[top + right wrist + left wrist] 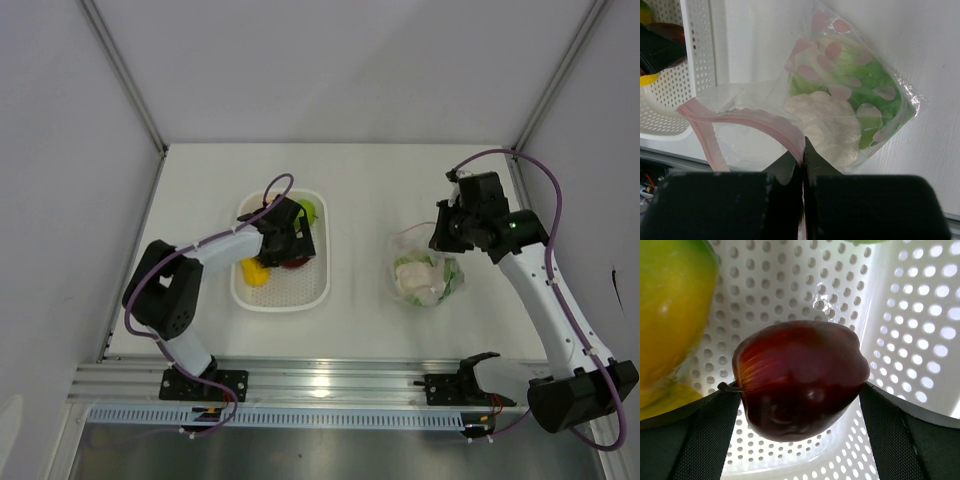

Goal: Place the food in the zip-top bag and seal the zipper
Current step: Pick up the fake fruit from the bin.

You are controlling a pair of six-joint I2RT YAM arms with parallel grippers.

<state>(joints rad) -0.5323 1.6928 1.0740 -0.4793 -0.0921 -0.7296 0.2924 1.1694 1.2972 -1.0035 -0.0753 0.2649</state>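
Pressed together nearest the lens, the fingers of the right gripper (803, 150) are clamped on the pink zipper (740, 117). On the table (360, 180) a white perforated basket (280, 297) is seen, with the left gripper (290, 242) lowered into it. To its right the clear, pink-dotted zip-top bag (900, 100) is held open-mouthed, a lettuce and a cauliflower (860, 85) inside. In the basket the dark red apple (800, 375) is straddled by wide-spread left jaws, an orange-yellow fruit (670, 315) beside it.

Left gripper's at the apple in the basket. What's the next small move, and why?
Probably close the left gripper on the apple: its open jaws flank it in the basket. The right gripper is shut on the zipper, holding the bag mouth open, so the bag looks ready.
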